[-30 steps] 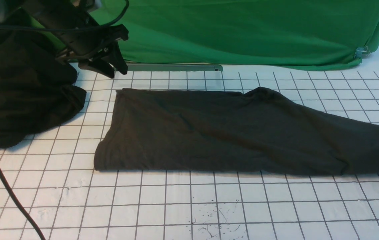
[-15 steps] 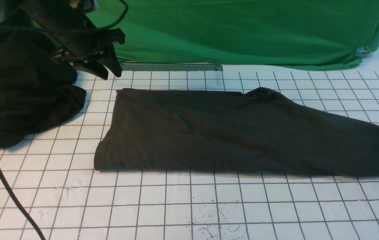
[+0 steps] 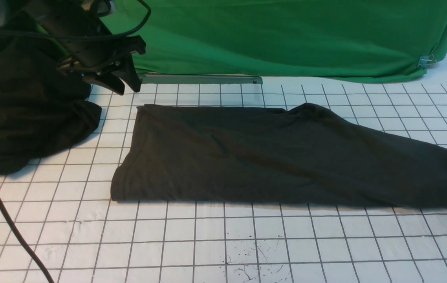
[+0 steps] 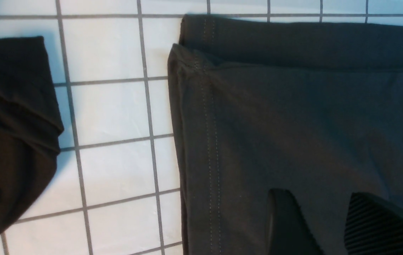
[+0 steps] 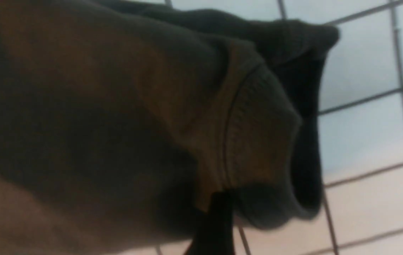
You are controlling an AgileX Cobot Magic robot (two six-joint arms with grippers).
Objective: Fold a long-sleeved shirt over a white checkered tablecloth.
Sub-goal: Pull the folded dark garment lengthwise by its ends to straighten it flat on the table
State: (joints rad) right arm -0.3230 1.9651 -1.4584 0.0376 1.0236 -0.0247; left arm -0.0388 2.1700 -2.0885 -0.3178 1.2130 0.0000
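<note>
Front view: the long-sleeved shirt (image 3: 270,157) lies as a long dark band across the middle of the white checkered tablecloth (image 3: 207,236), running from left of centre to the right edge of the frame. The left gripper (image 3: 124,83) hangs above the cloth just beyond the shirt's far-left corner, beside the heap of black cloth (image 3: 23,118) at the left, with the green fabric sheet (image 3: 286,39) behind.

Over the last second this gripper has drifted a little to the left and away from that corner. The shirt's right end has also changed: it earlier ran flat out of frame and is now slightly bunched at the edge. The body of the shirt has not shifted.

The left wrist view shows the left gripper (image 4: 320,194) with its fingers parted and nothing between them, poised over the stitched hem (image 4: 208,141). The right wrist view shows the right gripper (image 5: 316,216) with its fingers spread wide. A ribbed edge (image 5: 254,141) of the shirt lies close in front of it; whether that is the collar or a cuff cannot be told. This gripper is out of the front view.

Both pincers thus look to be free of the garment. The lengthwise fold appears set down, and a crosswise fold, bringing one end over the other, probably remains. The bunched right end may need smoothing first.
</note>
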